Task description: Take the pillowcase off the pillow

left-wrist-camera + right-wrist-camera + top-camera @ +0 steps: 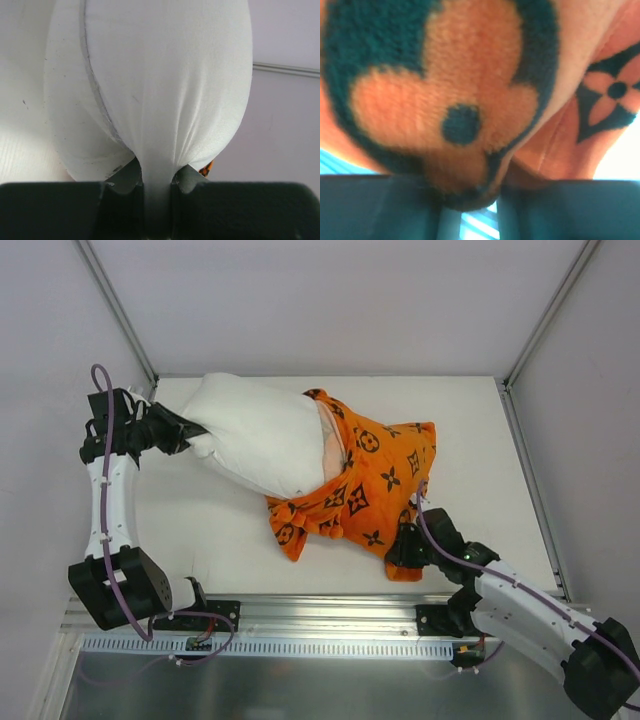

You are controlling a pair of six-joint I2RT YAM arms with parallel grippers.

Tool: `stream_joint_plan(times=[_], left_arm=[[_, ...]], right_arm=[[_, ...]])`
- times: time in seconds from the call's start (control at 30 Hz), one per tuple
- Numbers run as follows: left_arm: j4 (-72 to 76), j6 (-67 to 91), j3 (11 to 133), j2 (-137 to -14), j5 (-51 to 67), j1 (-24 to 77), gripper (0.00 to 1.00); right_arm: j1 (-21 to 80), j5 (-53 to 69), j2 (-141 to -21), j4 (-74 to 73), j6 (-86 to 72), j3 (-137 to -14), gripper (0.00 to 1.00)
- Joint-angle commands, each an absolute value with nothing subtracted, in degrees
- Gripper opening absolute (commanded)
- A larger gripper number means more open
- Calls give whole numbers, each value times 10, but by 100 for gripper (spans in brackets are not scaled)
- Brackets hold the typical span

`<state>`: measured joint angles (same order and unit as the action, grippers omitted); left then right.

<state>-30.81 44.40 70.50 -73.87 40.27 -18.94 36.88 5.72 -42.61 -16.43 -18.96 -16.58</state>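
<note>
The white pillow (258,435) lies across the back left of the table, its right part still inside the orange pillowcase (365,485) with black motifs. My left gripper (185,430) is shut on the pillow's left corner; in the left wrist view the white fabric (157,100) is pinched between the jaws of that gripper (157,187). My right gripper (408,545) is shut on the pillowcase's near right edge; in the right wrist view the orange plush (445,100) bunches between the jaws of that gripper (470,200).
The white table (210,530) is walled by white panels at left, back and right. A metal rail (320,615) runs along the near edge by the arm bases.
</note>
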Motion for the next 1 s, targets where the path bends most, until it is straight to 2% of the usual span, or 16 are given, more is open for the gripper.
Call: stream_joint_plan(times=[0.0, 0.1, 0.27, 0.47, 0.6, 0.73, 0.87, 0.9, 0.97], left_arm=[[-245, 479, 752, -734, 370, -230, 0], [-244, 490, 760, -746, 381, -255, 0], [-243, 490, 773, -758, 387, -272, 0], [-243, 495, 767, -759, 387, -282, 0], [-242, 507, 757, -760, 386, -301, 0], [-242, 508, 758, -765, 406, -327, 0], [-239, 515, 744, -763, 417, -350, 0], [-237, 516, 741, -764, 418, -351, 0], [-229, 521, 732, -763, 427, -351, 0]], right_arm=[[377, -16, -436, -167, -230, -157, 11], [377, -34, -414, -186, -255, -148, 1], [374, -121, -340, -304, -293, -166, 1], [349, -255, -284, -483, -342, -328, 1], [280, -334, -290, -485, -251, -478, 1], [197, -351, -331, -486, -143, -588, 1], [126, -403, -361, -489, -103, -550, 6], [104, -393, -366, -487, -106, -531, 10], [27, -310, -395, -483, -128, -470, 10]])
